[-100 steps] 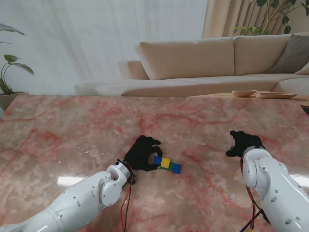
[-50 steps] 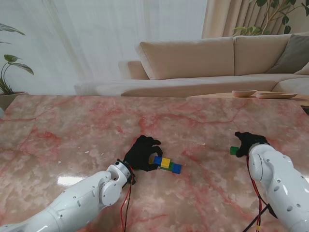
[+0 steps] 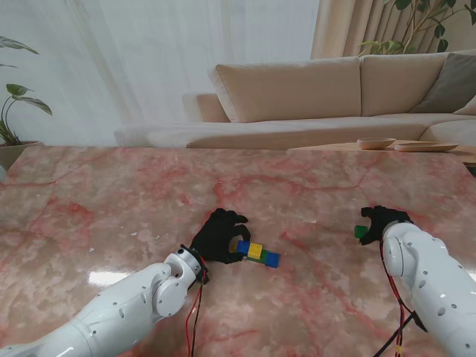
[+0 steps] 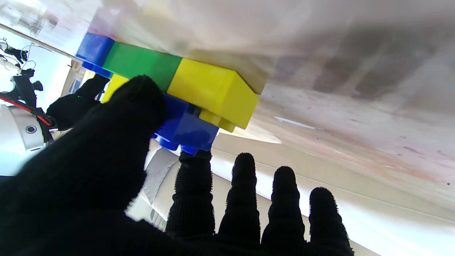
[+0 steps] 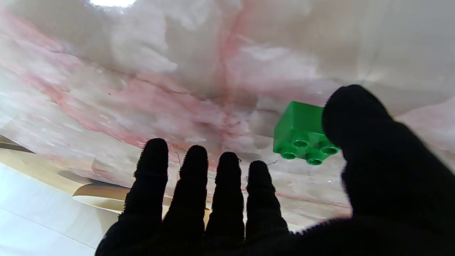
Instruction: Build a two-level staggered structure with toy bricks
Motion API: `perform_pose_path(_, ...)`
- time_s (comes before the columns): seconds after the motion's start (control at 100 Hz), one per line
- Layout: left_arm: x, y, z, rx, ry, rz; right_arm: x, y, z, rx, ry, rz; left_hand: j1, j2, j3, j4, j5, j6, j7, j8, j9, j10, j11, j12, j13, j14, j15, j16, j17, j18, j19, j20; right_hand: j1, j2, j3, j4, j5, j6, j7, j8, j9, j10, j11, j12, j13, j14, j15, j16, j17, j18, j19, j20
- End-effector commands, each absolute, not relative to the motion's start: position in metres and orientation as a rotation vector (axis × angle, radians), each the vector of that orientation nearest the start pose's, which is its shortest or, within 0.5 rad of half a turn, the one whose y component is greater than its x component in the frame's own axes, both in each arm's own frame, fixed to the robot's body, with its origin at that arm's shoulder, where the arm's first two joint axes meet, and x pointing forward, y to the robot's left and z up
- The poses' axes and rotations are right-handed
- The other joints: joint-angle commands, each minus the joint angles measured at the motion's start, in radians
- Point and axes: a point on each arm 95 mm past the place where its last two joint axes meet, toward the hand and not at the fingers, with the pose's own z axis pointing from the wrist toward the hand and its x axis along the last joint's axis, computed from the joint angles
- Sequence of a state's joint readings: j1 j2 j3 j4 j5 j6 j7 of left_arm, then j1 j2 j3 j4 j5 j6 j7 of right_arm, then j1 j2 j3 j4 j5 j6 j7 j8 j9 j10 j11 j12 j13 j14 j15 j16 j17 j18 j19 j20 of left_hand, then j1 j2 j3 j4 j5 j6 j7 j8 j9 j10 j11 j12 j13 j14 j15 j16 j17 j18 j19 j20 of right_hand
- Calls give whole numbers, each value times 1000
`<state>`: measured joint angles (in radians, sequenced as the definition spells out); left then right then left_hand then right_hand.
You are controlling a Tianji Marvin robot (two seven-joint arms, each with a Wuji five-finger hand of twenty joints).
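Left hand (image 3: pixel 218 236) part open around the upper blue brick (image 4: pixel 185 124) of the 2-level brick stack (image 3: pixel 256 252) mid-table, right hand (image 3: pixel 381 221) hovering with fingers spread, thumb (image 5: pixel 359 121) seemingly touching the loose green brick (image 5: pixel 302 133) lying on the marble table (image 3: pixel 111 193).

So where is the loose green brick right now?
In the stand view the green brick lies on the marble table on the right side, beside the right hand, well apart from the brick structure.

bare marble table (image 3: pixel 111 193) between brick stack (image 3: pixel 257 252) and green brick (image 3: pixel 361 231)
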<state>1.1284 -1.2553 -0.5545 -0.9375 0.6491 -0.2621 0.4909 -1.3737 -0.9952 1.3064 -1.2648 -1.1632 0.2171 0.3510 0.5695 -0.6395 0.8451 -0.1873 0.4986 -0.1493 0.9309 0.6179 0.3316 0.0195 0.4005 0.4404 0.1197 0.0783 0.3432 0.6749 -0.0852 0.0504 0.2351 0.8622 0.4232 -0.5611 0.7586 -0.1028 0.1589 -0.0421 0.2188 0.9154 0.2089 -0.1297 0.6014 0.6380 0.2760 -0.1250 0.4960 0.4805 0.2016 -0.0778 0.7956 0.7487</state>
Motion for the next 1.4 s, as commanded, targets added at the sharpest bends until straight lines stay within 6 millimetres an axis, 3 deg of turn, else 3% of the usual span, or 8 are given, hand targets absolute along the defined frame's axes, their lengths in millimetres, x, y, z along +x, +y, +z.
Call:
perform_pose_path(0.0, 401, -99, -464, -1267, 1696, -1801, 449, -173, -362, 1506, 1521, 609, -8, 5, 35, 3, 16, -24, -2, 18, 9, -16, -10, 3, 18, 17, -4, -1, -9, -1, -1, 16, 18, -4, -13, -11, 8, -27, 27, 46, 16, -29, 16, 21, 34, -23, 27, 20, 9, -20, 50, 40)
perform_pose_path(0.21, 401, -98, -465, -1268, 1696, -1801, 450, -173, -367, 1477, 1523, 621, -9, 5, 34, 4, 16, -25, -3, 18, 8, -17, -10, 3, 19, 16, -5, -1, -9, -1, -3, 14, 44, -21, 41, -22, 147, -99, 114, 151, 176, -83, 81, 66, 131, -50, 122, 69, 60, -31, 148, 65)
perform_pose_path(0.59, 401, -97, -465, -1269, 1700, -1802, 448, -172, -370, 1436, 1511, 639, -11, 7, 32, 4, 15, -25, 0, 21, 8, -17, -11, 2, 19, 15, -6, -2, -8, 0, -6, 7, 54, -41, 114, -39, 345, -194, 276, 217, 413, -120, 106, 98, 310, -76, 234, 137, 159, -25, 265, 73)
perform_pose_path(0.89, 400, -96, -465, -1266, 1707, -1804, 444, -167, -377, 1440, 1534, 679, -12, 7, 30, 4, 13, -29, 3, 25, 9, -18, -12, 2, 21, 15, -7, -1, -8, -1, -6, 6, 63, -42, 89, -39, 279, -133, 238, -10, 394, -114, 63, 103, 296, -80, 228, 158, 136, -15, 247, 56)
perform_pose_path(1.04, 399, -96, -465, -1265, 1710, -1799, 442, -166, -381, 1439, 1526, 694, -13, 8, 30, 5, 13, -28, 3, 26, 8, -18, -12, 2, 21, 14, -7, -1, -8, -1, -6, 5, 70, -55, 140, -36, 361, -222, 401, 57, 473, -134, 84, 115, 349, -91, 256, 174, 173, -17, 271, 71)
perform_pose_path(1.08, 399, -96, -465, -1264, 1711, -1799, 442, -166, -381, 1437, 1525, 698, -14, 8, 29, 5, 13, -28, 3, 27, 9, -19, -12, 2, 22, 14, -7, -2, -8, 0, -6, 4, 88, -63, 135, -82, 378, -243, 430, 53, 506, -142, 87, 119, 372, -95, 266, 181, 186, -18, 281, 74)
perform_pose_path(1.16, 399, -95, -465, -1264, 1713, -1799, 442, -166, -382, 1436, 1523, 706, -14, 8, 29, 5, 13, -29, 3, 27, 9, -18, -12, 2, 22, 15, -8, -2, -8, 0, -6, 4, 130, -94, 157, -142, 415, -288, 511, -9, 589, -146, 71, 222, 419, -104, 286, 200, 210, -17, 304, 79)
perform_pose_path(1.39, 398, -95, -465, -1261, 1716, -1797, 441, -165, -385, 1441, 1514, 725, -14, 9, 29, 6, 13, -28, 2, 28, 8, -19, -12, 2, 23, 14, -7, -1, -7, 0, -6, 2, 160, -127, 177, -161, 476, -345, 610, -86, 710, -150, 31, 286, 499, -112, 318, 231, 260, -14, 350, 85)
